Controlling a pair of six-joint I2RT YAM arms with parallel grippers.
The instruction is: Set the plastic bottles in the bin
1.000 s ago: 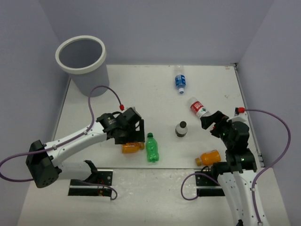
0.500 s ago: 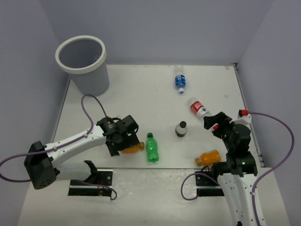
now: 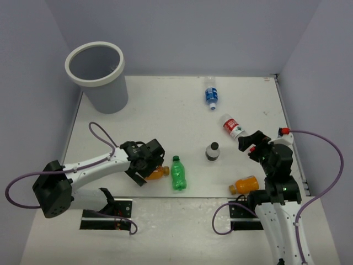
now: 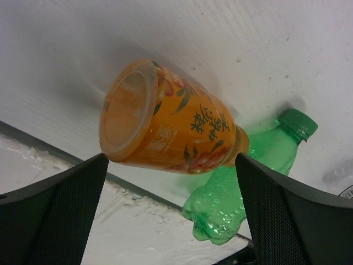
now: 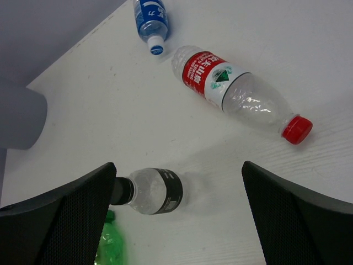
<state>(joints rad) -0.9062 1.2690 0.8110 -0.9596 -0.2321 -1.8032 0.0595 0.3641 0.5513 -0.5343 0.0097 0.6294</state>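
Observation:
My left gripper (image 3: 149, 164) hangs open right over an orange bottle (image 3: 158, 172) lying near the table's front edge. In the left wrist view the orange bottle (image 4: 171, 124) lies between the wide black fingers (image 4: 52, 215), untouched, and a green bottle (image 4: 248, 176) lies just behind it. That green bottle (image 3: 177, 174) lies beside the orange one. My right gripper (image 3: 249, 141) is open and empty, above a small clear bottle (image 5: 151, 190) with a black top. A clear red-label bottle (image 5: 237, 94) and a blue-label bottle (image 5: 150, 16) lie farther back. A second orange bottle (image 3: 245, 184) rests by the right arm's base. The bin (image 3: 95, 55) stands at the far left corner.
Grey walls close in the table on the left, back and right. The front edge of the white tabletop (image 3: 165, 110) runs just below the orange and green bottles. Purple cables loop from both arms.
My left gripper has pulled back to the left and dropped lower over the orange bottle. The right gripper shifted slightly. No bottle has moved.

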